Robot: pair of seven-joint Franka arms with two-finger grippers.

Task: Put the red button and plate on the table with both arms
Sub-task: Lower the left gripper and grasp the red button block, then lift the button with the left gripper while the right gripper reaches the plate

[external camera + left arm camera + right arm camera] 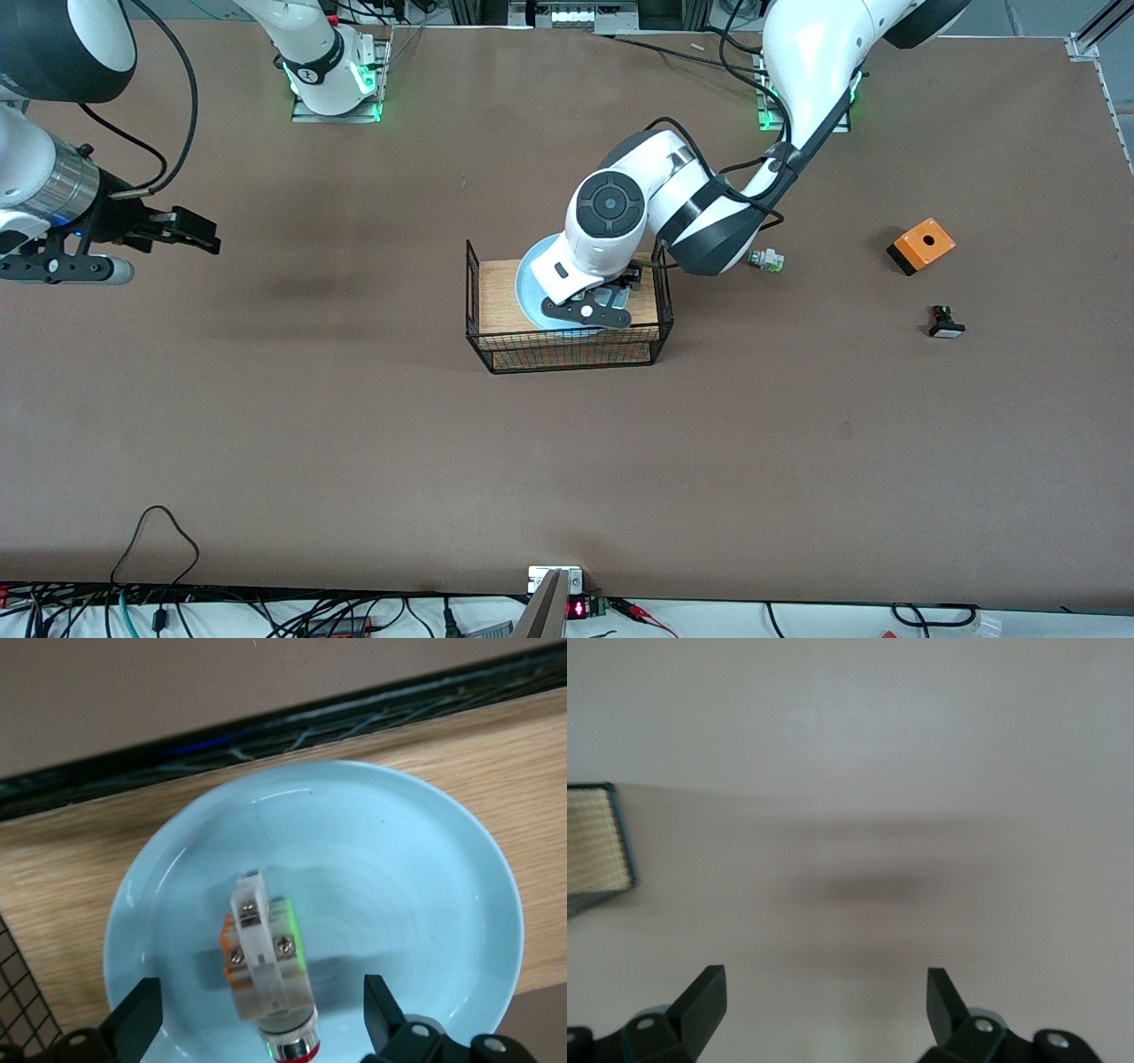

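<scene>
So the whole thing hinged on how the red button [268, 970] lay against the left pincer [257, 1019]. The button was lying on its side in the light-blue plate [416, 895], and the plate sat on the wooden floor of the wire basket [567, 350] in the middle of the surface [354, 443]. In the left wrist view the button's long axis ran straight in between the two fingers [137, 1014], red cap end toward the wrist, white body pointing away. The jaws stood wide apart, one on each side of the button and clear of it, nothing held. My guess is a straight drop and squeeze across the narrow body would do it, no twisting needed.

The left arm was obviously the closer one, hanging right over the plate. The right pincer [190, 229] was in motion up over bare surface toward the right arm's end, well away from the basket, also spread wide and empty. The plate had not been lifted out.
</scene>
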